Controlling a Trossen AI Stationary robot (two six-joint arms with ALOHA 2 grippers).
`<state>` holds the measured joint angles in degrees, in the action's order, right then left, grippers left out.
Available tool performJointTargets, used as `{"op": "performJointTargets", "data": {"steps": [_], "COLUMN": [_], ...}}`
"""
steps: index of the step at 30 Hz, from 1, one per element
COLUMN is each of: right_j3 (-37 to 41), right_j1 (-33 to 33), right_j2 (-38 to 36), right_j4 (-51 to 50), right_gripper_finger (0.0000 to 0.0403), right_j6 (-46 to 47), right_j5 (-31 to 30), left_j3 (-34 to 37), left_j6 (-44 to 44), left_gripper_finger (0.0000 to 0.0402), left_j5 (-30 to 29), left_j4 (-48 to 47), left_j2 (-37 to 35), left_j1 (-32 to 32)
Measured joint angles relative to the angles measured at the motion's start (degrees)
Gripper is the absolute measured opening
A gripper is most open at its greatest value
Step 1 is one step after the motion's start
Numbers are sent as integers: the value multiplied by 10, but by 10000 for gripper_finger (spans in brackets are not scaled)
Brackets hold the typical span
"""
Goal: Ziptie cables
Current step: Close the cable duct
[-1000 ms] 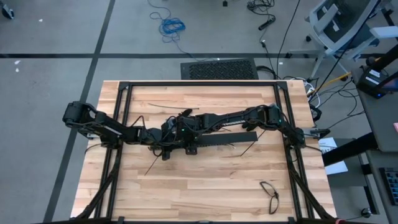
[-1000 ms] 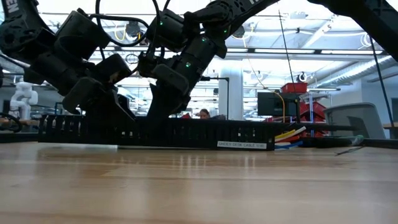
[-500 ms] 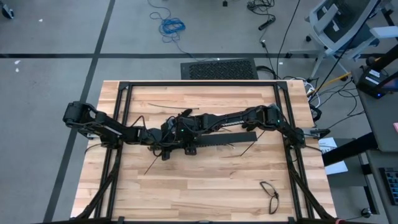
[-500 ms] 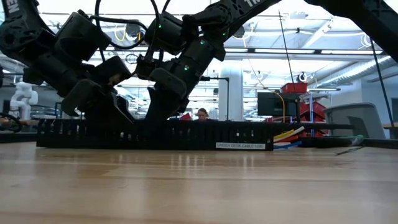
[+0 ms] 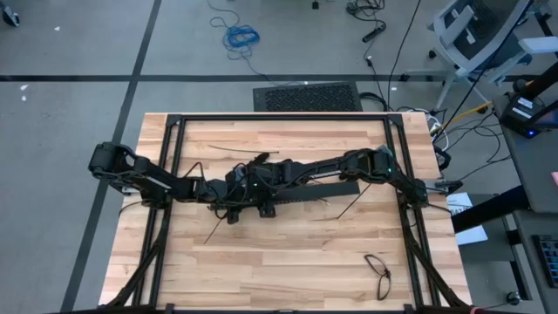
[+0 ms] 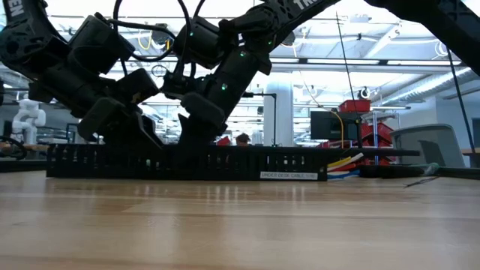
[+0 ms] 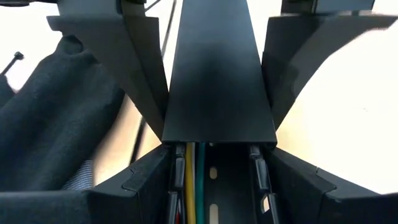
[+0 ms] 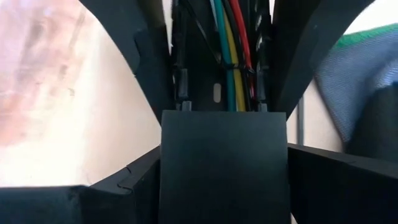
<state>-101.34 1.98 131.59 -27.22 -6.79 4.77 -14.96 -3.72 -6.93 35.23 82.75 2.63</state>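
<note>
Slotted cable tray (image 6: 187, 161) straddled by both grippers at table centre. Left gripper (image 5: 228, 194) clamped on its flat lid (image 7: 217, 74) — right gripper (image 5: 261, 185) likewise, just beside at 3 o'clock. Cables (image 8: 233, 56) laid inside tray, ends exiting at 3 o'clock.

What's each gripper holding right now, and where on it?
Both straddle the black cable tray: left gripper and right gripper each have fingers on either side of its flat cover, near the cover's left end. Cables lie inside, ungripped.
</note>
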Motion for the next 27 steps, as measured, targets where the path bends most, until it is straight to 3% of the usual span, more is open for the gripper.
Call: {"op": "performJointTargets", "data": {"steps": [16,27], "right_j3": [2,3], "right_j1": [1,3], "right_j2": [1,3], "right_j4": [-7,-56], "right_gripper_finger": [249,271], "right_j6": [29,57], "right_j5": [-12,25], "left_j3": [0,0], "left_j6": [0,-2], "left_gripper_finger": [228,228], "left_j5": [1,10], "left_j4": [2,2], "left_j2": [0,-1], "left_j1": [0,1]}}
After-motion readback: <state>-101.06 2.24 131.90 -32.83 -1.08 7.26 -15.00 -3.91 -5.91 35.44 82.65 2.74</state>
